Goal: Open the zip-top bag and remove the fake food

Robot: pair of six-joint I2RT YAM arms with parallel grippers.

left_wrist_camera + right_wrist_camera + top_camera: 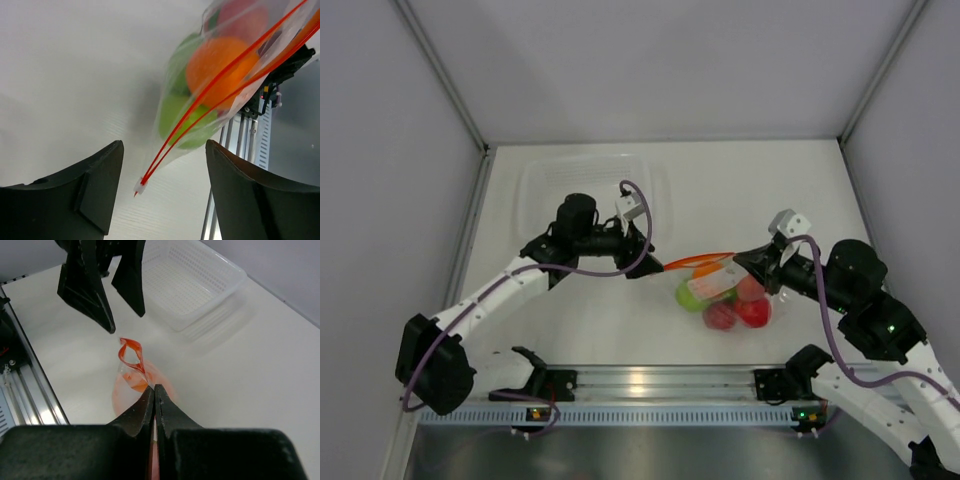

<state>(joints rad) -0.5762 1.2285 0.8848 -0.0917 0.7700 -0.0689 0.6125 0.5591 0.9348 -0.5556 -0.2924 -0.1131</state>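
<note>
I see the zip-top bag [722,288] right of table centre, the fake food [724,312] inside it. My right gripper [748,262] has its fingers clamped on the zipper strip's [698,261] right end. My left gripper [644,266], fingers apart, sits just left of the strip's free end. A clear tub [545,180] lies at the back, left of centre.

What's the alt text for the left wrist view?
A clear zip-top bag of fake food hangs slanted between the open jaws of the left gripper, touching neither, its orange-red zipper's end tab low in the gap. Orange, green and red fruits show through; white table behind, metal rail at right.
</note>
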